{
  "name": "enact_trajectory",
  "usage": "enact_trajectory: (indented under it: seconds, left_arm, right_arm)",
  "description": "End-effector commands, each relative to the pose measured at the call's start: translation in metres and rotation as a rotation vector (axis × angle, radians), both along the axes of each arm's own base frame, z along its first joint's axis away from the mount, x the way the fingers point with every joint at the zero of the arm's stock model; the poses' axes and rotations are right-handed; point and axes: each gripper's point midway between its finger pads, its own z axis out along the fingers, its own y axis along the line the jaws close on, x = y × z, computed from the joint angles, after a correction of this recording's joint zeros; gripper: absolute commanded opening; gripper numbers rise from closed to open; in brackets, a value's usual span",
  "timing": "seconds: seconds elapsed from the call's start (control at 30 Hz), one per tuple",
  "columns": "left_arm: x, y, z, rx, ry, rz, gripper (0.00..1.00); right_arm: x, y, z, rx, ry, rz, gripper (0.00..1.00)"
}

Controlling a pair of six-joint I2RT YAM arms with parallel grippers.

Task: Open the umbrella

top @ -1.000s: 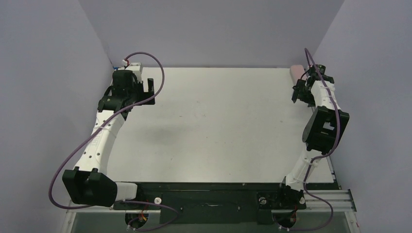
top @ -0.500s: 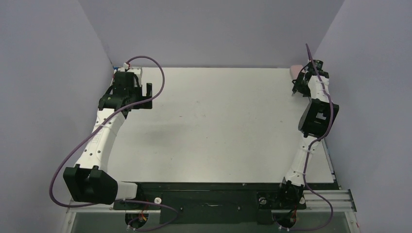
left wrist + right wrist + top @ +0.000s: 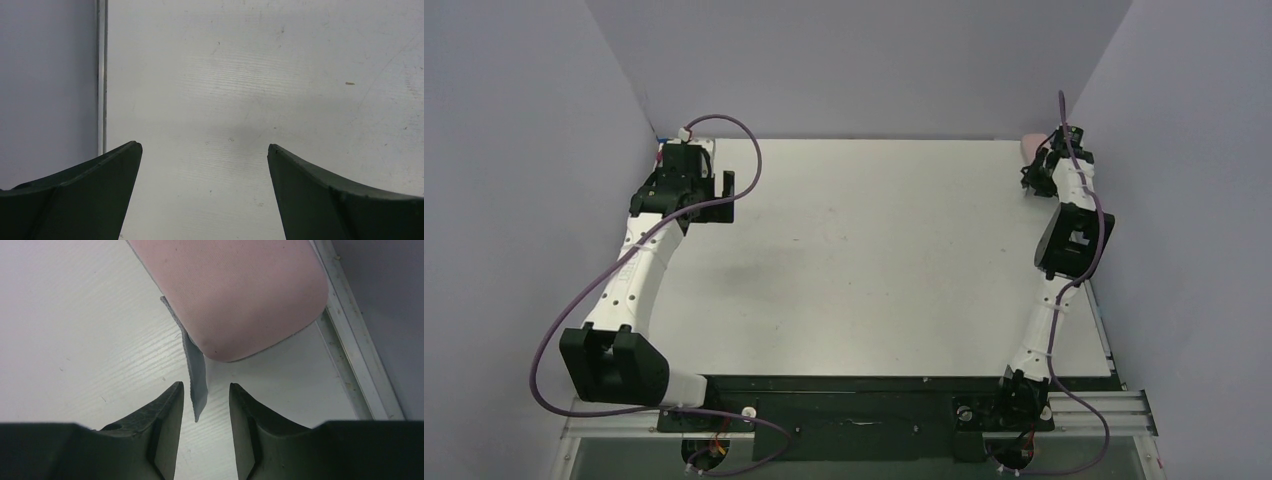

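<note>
The umbrella itself does not show in any view. A pale pink oblong case (image 3: 1029,142) lies in the far right corner of the table; it fills the top of the right wrist view (image 3: 235,290). A thin grey tab (image 3: 196,371) hangs from the case's near end. My right gripper (image 3: 206,386) (image 3: 1032,166) is open, its jaws narrowly apart on either side of the tab's tip, with a gap on both sides. My left gripper (image 3: 203,145) (image 3: 702,176) stands wide open over bare table at the far left, holding nothing.
The white table (image 3: 874,260) is boxed in by lilac walls on three sides. A metal rail (image 3: 350,330) runs along the table's right edge just beside the case. Another edge strip (image 3: 101,75) and the left wall sit close to my left gripper.
My right arm has reached further into the far right corner, up to the pink case, and its jaws have narrowed around the grey tab. The left arm shifted slightly back.
</note>
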Motion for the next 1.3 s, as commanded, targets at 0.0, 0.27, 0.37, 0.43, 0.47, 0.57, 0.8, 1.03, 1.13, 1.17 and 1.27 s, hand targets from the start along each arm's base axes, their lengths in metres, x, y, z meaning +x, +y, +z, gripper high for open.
enact_trajectory:
  seconds: [0.0, 0.27, 0.37, 0.43, 0.47, 0.57, 0.8, 1.03, 1.13, 1.17, 1.27]
  left_arm:
    - [0.009, 0.007, 0.023, 0.023, -0.053, 0.023, 0.97]
    - [0.013, 0.012, 0.024, 0.042, -0.048, 0.042, 0.97]
    - [0.015, 0.013, 0.021, 0.043, -0.044, 0.045, 0.97]
    - [0.016, 0.012, 0.019, 0.043, -0.040, 0.044, 0.97]
    - [0.017, 0.013, 0.018, 0.043, -0.037, 0.045, 0.97]
    - [0.018, 0.012, 0.018, 0.043, -0.029, 0.044, 0.97]
    - [0.006, 0.015, -0.005, 0.020, 0.073, 0.061, 0.97]
    - [-0.015, 0.013, -0.033, -0.137, 0.154, 0.101, 0.97]
    - [-0.022, 0.009, -0.039, -0.226, 0.159, 0.093, 0.97]
    - [-0.026, 0.009, -0.042, -0.244, 0.155, 0.099, 0.97]
    - [-0.034, 0.004, -0.048, -0.340, 0.150, 0.092, 0.97]
  right_arm:
    - [0.020, 0.003, 0.007, 0.042, -0.076, -0.056, 0.34]
    - [0.022, -0.003, -0.001, 0.055, -0.069, -0.142, 0.14]
    - [0.023, 0.000, 0.001, 0.046, -0.070, -0.120, 0.00]
    - [0.024, 0.006, 0.003, 0.043, -0.071, -0.079, 0.00]
    - [0.024, 0.009, 0.004, 0.031, -0.067, -0.046, 0.00]
    - [0.026, 0.028, 0.019, 0.005, -0.081, 0.061, 0.00]
    - [0.008, 0.089, 0.035, -0.068, -0.044, 0.340, 0.00]
    - [-0.035, 0.157, 0.036, -0.069, 0.033, 0.545, 0.00]
    - [-0.061, 0.198, 0.037, -0.041, 0.065, 0.620, 0.00]
    - [-0.071, 0.208, 0.032, -0.026, 0.084, 0.645, 0.00]
    - [-0.099, 0.251, 0.034, -0.011, 0.101, 0.747, 0.00]
